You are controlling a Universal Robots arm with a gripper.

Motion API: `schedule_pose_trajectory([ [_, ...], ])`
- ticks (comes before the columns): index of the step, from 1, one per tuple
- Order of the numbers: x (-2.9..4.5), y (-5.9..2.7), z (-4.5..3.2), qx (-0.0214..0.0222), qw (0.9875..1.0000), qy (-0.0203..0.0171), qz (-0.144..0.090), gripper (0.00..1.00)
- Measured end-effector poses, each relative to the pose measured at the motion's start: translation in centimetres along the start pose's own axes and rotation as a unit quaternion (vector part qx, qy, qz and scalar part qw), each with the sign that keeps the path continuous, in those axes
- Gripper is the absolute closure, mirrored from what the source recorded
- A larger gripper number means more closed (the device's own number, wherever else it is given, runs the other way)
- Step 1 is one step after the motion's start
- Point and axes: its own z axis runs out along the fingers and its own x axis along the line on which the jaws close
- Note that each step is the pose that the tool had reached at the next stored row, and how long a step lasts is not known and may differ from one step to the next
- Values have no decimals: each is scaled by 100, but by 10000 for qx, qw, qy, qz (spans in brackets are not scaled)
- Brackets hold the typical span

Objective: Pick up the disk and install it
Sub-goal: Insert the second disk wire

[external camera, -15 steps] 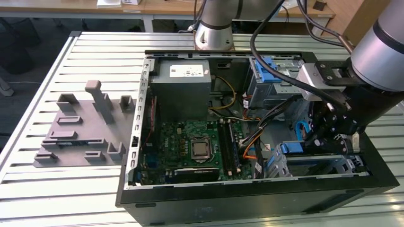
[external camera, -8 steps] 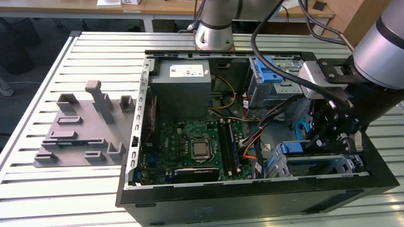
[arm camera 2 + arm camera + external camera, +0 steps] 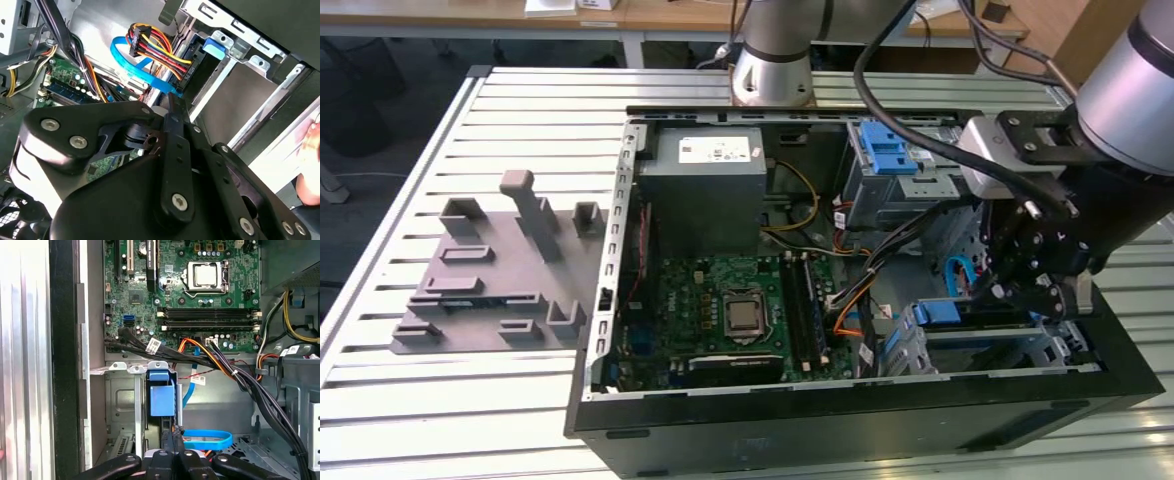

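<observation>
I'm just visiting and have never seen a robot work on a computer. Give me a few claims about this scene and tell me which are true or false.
1. The computer case lies open on a slatted metal table. True.
2. The gripper hovers over the grey plastic fixture. False: it is down inside the case by the drive cage.
3. The green motherboard can be seen inside the case. True.
4. The flat data cable near the gripper is red. False: it is blue.

Green motherboard [image 3: 190,295], blue cable [image 3: 207,439], black end effector [image 3: 172,452].
</observation>
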Motion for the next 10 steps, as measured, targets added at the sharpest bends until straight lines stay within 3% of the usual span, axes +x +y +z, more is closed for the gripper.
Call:
schedule_pose_trajectory([
  [10, -1, 0, -28, 0, 10000, 0, 0, 89],
])
